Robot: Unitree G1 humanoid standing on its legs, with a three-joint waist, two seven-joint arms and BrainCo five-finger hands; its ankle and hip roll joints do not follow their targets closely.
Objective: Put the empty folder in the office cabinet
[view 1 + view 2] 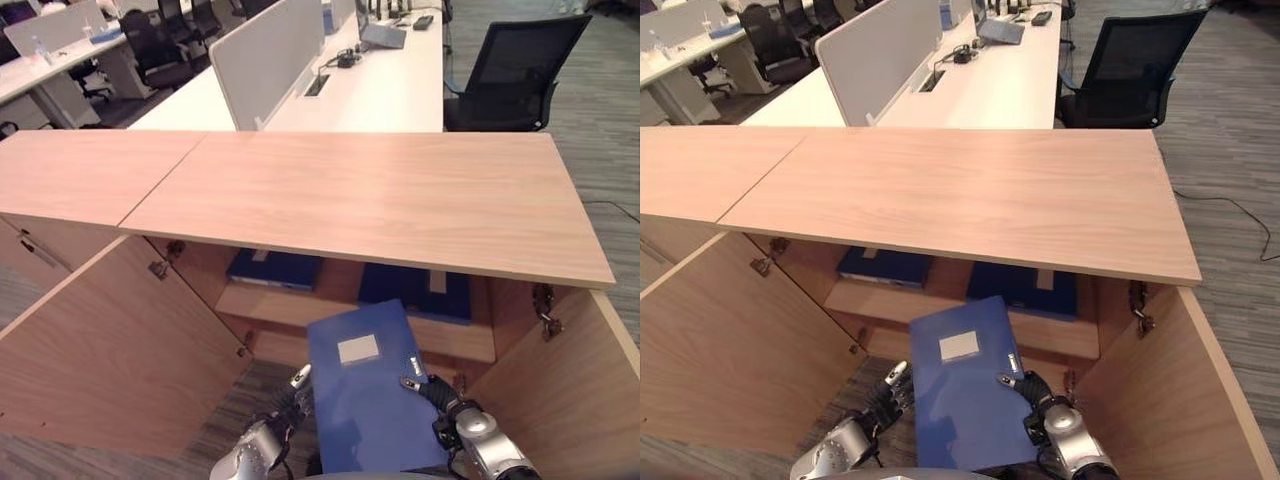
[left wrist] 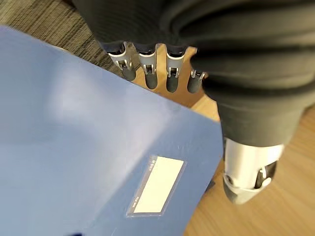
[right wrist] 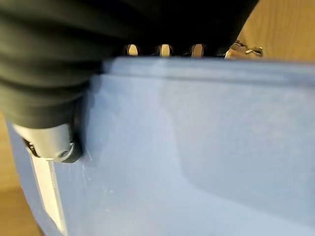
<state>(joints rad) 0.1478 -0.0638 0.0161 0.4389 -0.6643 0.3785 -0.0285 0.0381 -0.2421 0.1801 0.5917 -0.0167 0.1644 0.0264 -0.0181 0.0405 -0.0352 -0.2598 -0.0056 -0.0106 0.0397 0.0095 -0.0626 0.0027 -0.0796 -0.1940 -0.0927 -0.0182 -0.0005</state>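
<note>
You held the blue folder (image 1: 368, 390) just in front of the open office cabinet (image 1: 380, 200), left hand (image 1: 268, 432) open and right hand (image 1: 445, 402) clamped on an edge, below its shelf (image 1: 300, 305) of stored folders (image 1: 275, 268); insertion remained outstanding.

Open-plan office, white desks (image 1: 380, 90) with dividers (image 1: 265, 60), mesh chairs (image 1: 515, 70), grey carpet (image 1: 600, 150)

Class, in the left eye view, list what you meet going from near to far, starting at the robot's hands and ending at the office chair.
Left hand and right hand → blue folder held in the right hand → folders on the cabinet shelf → cabinet top → white desk → black office chair.
</note>
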